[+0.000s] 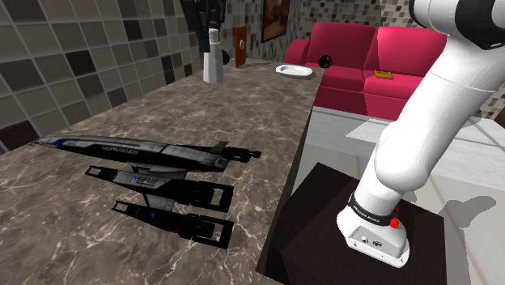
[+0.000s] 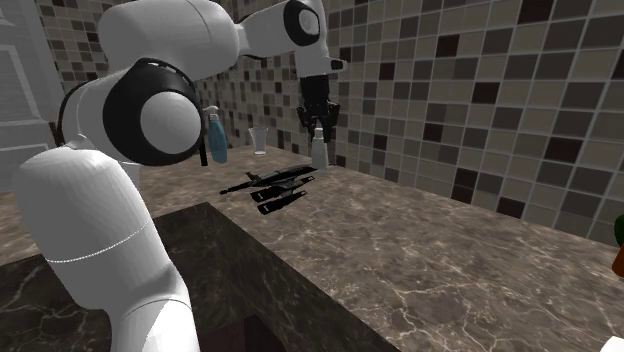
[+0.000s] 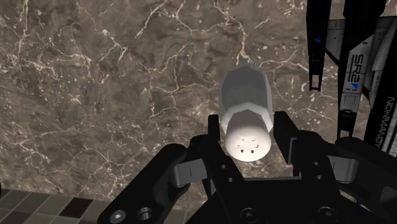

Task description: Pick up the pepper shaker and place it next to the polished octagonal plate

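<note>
The counter (image 1: 97, 210) carries a model ship (image 1: 154, 174) near the stand, and the plate (image 1: 293, 71) lies at the counter's far end. The white shaker (image 3: 245, 95) stands upright by the tiled wall (image 1: 73, 48), well apart from the plate. The 2 fingers (image 3: 284, 137) flank its cap, still open wider than the cap, with a gap beside it. A grip this high on a rounded cap may slip or tilt the shaker in the lift, and the long carry gives it time to fail.

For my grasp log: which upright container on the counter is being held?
None yet; the white shaker stands between the open fingers; the blue bottle and clear glass stand apart.
</note>
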Robot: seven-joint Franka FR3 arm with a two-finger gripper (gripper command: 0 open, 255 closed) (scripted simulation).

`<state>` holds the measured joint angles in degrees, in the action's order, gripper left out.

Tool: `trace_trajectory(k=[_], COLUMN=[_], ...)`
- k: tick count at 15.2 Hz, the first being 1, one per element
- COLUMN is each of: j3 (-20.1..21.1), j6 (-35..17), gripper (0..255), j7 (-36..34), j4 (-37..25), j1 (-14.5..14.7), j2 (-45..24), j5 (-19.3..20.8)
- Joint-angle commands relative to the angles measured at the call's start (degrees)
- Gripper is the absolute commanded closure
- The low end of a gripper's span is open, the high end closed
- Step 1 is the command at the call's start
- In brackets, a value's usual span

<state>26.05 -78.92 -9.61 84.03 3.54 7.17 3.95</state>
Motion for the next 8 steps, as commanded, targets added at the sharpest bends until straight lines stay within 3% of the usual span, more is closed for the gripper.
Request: trace_trajectory(k=[1, 6, 8], j3=[0.4, 1.3, 0.2], j6=[2.1, 7.1, 6.7], gripper=[255, 255, 255], j7=[-0.3, -0.9, 0.9], j4=[-3.2, -11.1, -9.5], j1=[0.1, 0.6, -0.3], j2=[-1.3, -4.6, -3.1], j5=[0.6, 2.3, 1.5])
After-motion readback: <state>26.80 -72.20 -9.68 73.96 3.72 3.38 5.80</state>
